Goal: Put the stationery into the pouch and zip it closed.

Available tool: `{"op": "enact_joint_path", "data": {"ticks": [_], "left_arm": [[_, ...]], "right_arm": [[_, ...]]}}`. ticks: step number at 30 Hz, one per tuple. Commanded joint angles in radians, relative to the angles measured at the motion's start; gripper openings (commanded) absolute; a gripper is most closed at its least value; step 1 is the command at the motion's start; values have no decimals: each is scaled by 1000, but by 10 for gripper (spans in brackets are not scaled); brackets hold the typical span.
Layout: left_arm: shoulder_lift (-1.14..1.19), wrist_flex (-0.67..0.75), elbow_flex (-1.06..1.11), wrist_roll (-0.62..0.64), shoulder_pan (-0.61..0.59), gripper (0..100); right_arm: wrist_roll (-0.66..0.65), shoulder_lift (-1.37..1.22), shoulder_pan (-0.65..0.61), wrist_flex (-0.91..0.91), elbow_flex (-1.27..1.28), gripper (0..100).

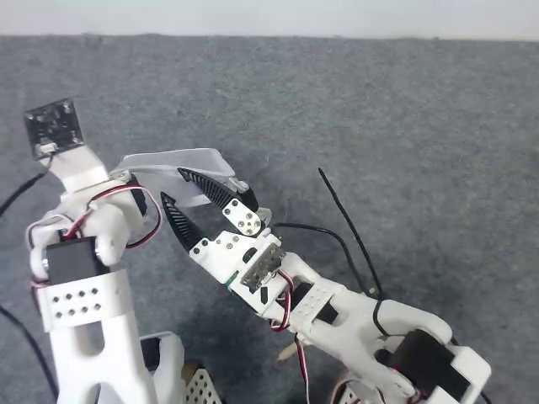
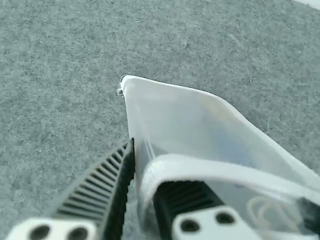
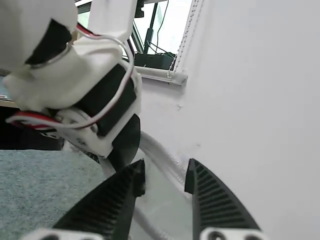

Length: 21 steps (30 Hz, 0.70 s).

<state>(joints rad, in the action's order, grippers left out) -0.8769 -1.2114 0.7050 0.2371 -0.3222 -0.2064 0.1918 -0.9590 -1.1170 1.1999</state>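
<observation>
A translucent white pouch [image 1: 181, 160] is held up off the grey table at the left. My left gripper [image 2: 145, 170] is shut on its edge, one black finger [image 2: 100, 185] outside and the other showing through the plastic. The pouch [image 2: 200, 125] opens toward the left wrist camera, and what lies inside is too faint to tell. My right gripper [image 1: 171, 184] comes in from the lower right and stands open. Its two black fingertips straddle the pouch's thick rim [image 3: 162, 157], right beside the left arm's wrist [image 3: 75, 85].
A thin black cable [image 1: 345, 223] trails across the grey carpet-like table [image 1: 404, 118] to the right arm. A small wooden tip [image 1: 286, 353], perhaps a pencil, peeks out under the right arm. Both arm bases crowd the near edge.
</observation>
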Motion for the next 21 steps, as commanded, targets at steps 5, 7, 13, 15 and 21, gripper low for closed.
{"op": "enact_joint_path", "data": {"ticks": [5,7,13,15,21], "left_arm": [[-2,41,-15,-6,5,9],[-2,41,-15,-6,5,9],[-2,41,-15,-5,-23,9],[-2,49,-16,-2,-54,9],[-2,58,-16,2,-124,9]], "right_arm": [[-6,217,-10,202,61,116],[38,274,-12,320,58,116],[147,390,-10,568,37,117],[152,430,-10,641,31,117],[150,595,-10,868,31,118]]}}
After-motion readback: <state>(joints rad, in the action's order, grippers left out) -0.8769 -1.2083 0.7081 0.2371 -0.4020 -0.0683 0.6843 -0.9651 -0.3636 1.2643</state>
